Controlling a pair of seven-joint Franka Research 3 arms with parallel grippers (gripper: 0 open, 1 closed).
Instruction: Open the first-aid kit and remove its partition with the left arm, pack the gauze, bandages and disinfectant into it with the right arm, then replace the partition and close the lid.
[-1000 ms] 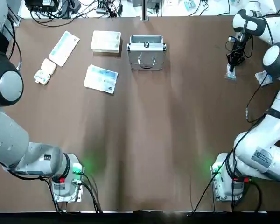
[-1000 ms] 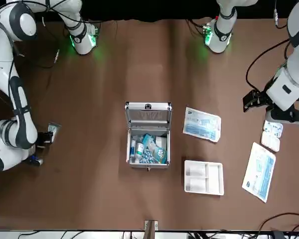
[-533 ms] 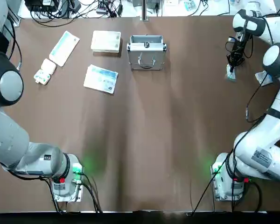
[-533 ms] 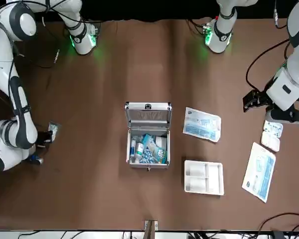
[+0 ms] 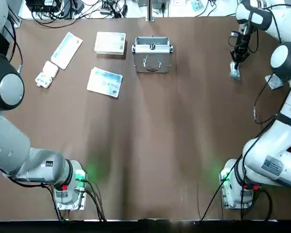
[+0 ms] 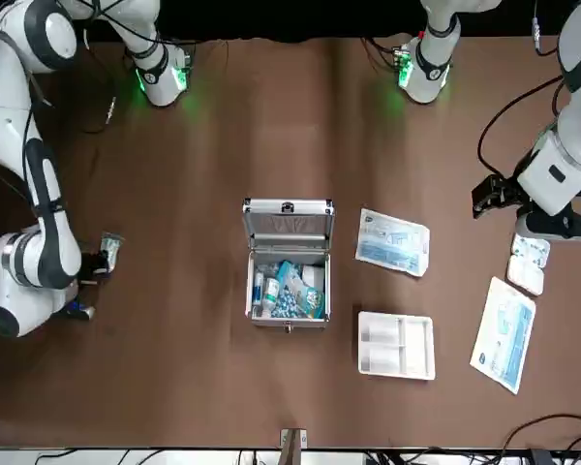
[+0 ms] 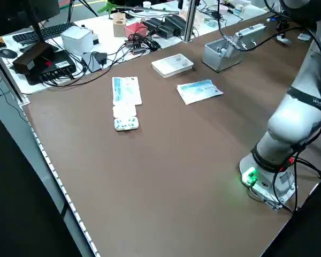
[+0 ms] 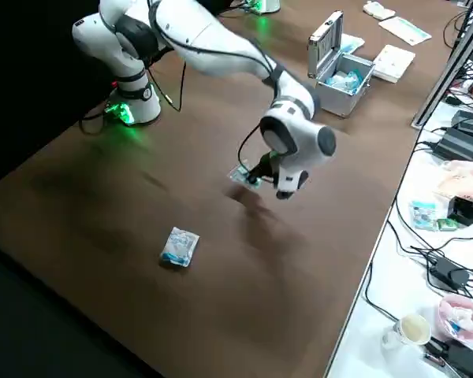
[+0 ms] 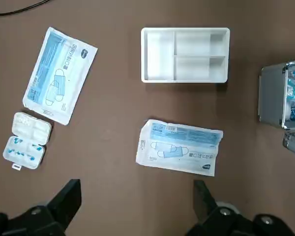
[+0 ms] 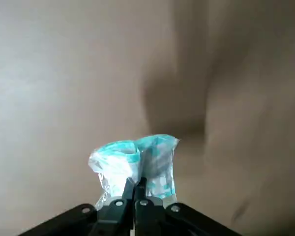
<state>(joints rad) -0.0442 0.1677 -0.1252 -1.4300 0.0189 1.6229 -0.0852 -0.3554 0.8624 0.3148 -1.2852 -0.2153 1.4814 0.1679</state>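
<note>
Clock: kit centre, robot at 6.
- Alum. first-aid kit [image 6: 249, 291]: lid [image 6: 289, 207] up.
- Partition [image 5: 110, 42]: 10 o'clock.
- L gripper [image 9: 137, 191]: 8–9, fingers apart, empty.
- R gripper [image 10: 136, 183]: 3, pinching plastic-wrapped packet [image 10: 119, 160]. Risk: floppy wrap slips/snags rim; overfull pile blocks partition.

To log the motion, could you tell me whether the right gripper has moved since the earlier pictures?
Yes: in the top view, the right gripper has shifted left, toward the case.

Two mask packets [image 9: 60, 76] (blue-white) near a pillbox [image 9: 28, 140].
</note>
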